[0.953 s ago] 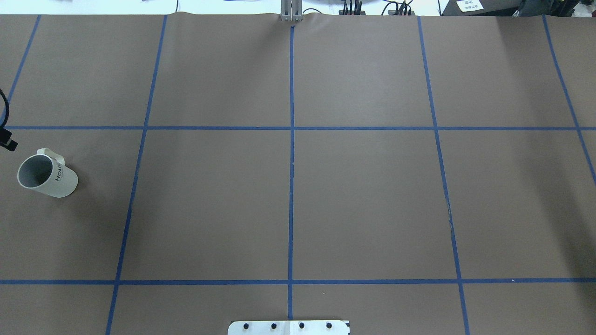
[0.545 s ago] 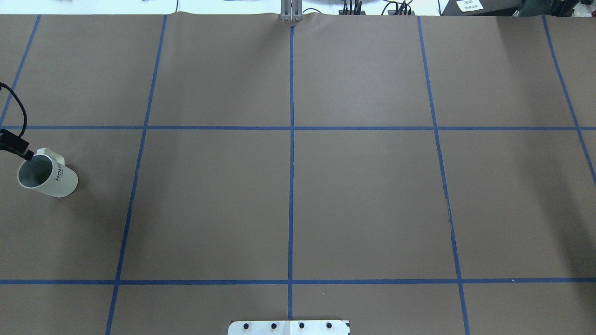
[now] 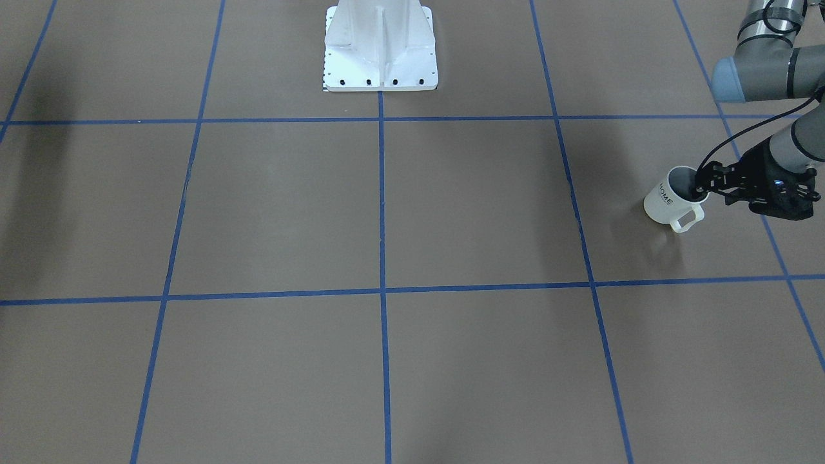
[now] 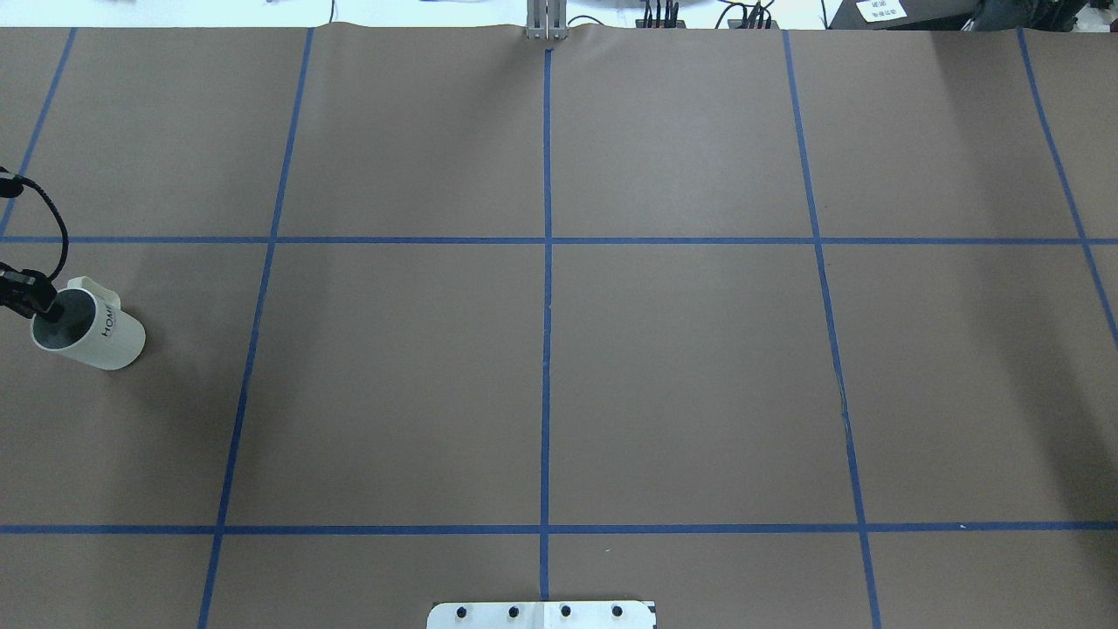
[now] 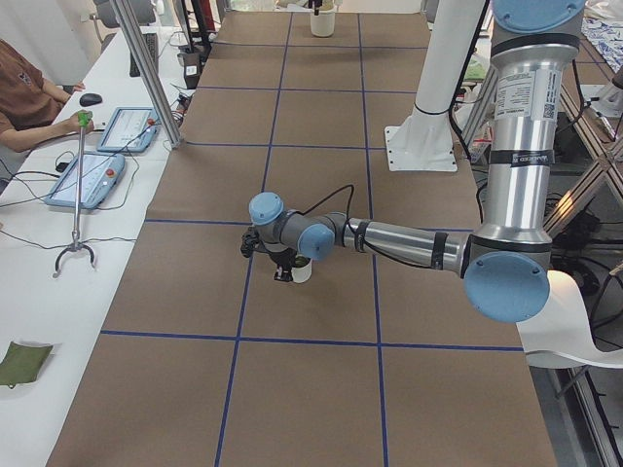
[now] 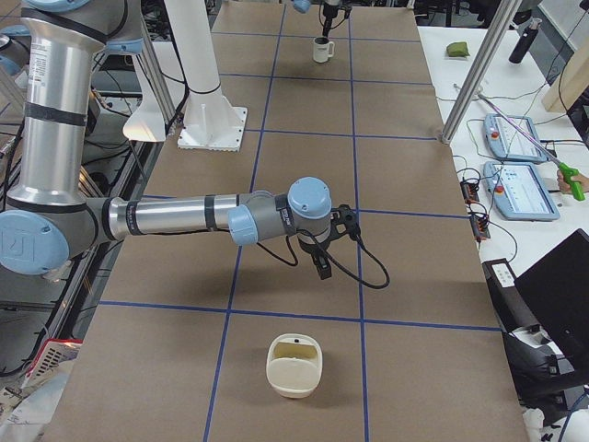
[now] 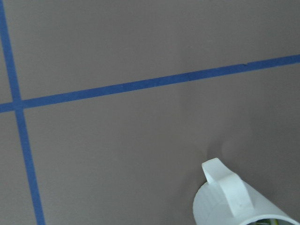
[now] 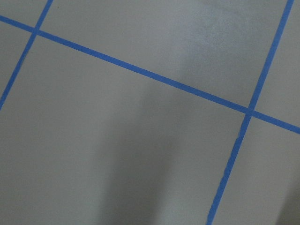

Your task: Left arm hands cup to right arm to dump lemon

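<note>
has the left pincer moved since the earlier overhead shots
Yes. In the overhead view the left pincer has shifted rightward, from beside the HOME mug to over its mouth.

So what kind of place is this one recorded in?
Most likely a robotics lab: a brown-papered table gridded with blue tape, the left arm and right arm mounted at it, and a side bench with control tablets where an operator sits.

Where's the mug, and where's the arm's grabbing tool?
HOME mug (image 3: 664,201): front-facing view, upright with its white lettered side showing.
Left tool (image 3: 700,185): front-facing view, between its fingertips at the mug's rim.
</note>
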Robot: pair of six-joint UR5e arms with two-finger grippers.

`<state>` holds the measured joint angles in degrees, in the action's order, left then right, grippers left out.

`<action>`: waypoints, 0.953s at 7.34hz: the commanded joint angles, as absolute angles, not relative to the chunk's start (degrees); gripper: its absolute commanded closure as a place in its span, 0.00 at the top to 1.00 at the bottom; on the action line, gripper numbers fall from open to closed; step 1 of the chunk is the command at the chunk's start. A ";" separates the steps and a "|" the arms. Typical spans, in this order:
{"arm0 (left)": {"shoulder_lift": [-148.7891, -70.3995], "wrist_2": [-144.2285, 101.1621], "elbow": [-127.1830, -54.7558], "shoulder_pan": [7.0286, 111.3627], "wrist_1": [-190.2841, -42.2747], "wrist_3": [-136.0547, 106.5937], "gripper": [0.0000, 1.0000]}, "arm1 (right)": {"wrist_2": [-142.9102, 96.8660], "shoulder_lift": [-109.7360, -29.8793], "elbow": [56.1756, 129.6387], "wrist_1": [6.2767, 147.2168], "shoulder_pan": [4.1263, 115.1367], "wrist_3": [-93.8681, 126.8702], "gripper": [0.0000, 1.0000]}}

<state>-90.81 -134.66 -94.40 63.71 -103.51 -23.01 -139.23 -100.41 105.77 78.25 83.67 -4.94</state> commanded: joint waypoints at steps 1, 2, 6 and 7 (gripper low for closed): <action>-91.40 -135.09 -95.96 63.63 -103.19 -29.78 0.00 | -139.39 -100.63 105.21 75.42 83.67 -5.01 1.00; -92.28 -139.18 -96.59 63.55 -103.10 -33.01 0.00 | -139.31 -100.55 105.21 75.32 83.58 -4.49 1.00; -107.88 -142.73 -96.68 60.84 -96.97 -58.01 0.00 | -141.57 -98.28 105.56 75.32 82.19 -4.22 1.00; -112.54 -142.04 -97.03 58.65 -96.94 -63.92 0.00 | -143.24 -95.65 105.38 75.41 80.52 -3.96 1.00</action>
